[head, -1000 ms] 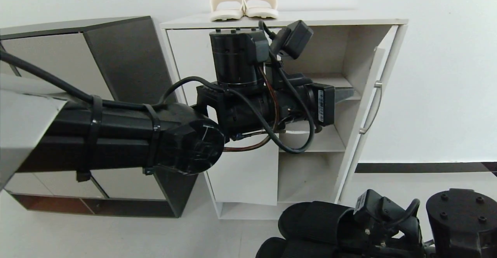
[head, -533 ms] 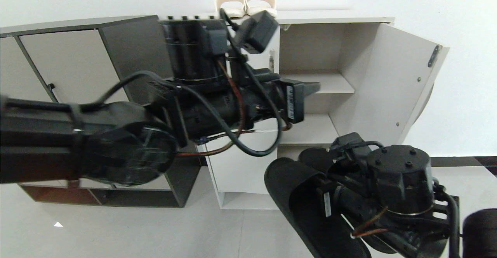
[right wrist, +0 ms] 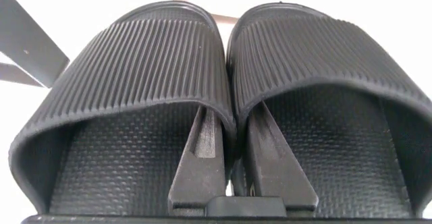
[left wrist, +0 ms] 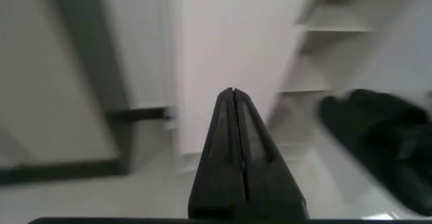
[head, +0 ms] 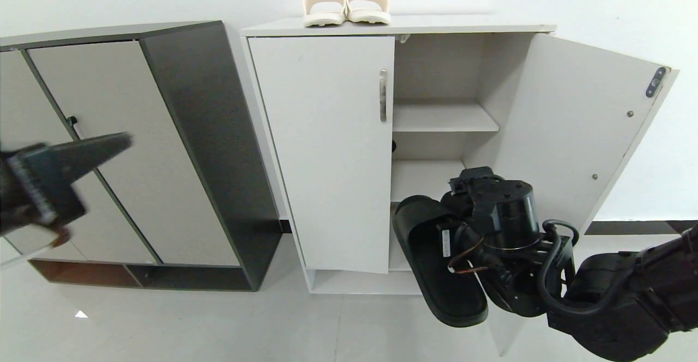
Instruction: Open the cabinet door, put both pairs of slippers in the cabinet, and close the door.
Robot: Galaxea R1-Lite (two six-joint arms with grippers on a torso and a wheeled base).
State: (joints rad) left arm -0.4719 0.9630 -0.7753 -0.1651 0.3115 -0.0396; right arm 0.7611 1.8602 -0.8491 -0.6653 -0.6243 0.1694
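A white cabinet stands against a pale wall; its left door is closed; its right door is swung wide open, showing a shelf inside; a pair of cream slippers sits side by side on the cabinet's top, above the closed door. The right gripper holds a pair of black slippers low in front of the open side, off the floor; in the right wrist view one of its fingers sits inside each slipper, and the two are nearly closed, pinching the adjoining side walls of the pair between them. The left gripper hangs well off to the left, in front of a dark cabinet; its two halves are pressed together with nothing between them.
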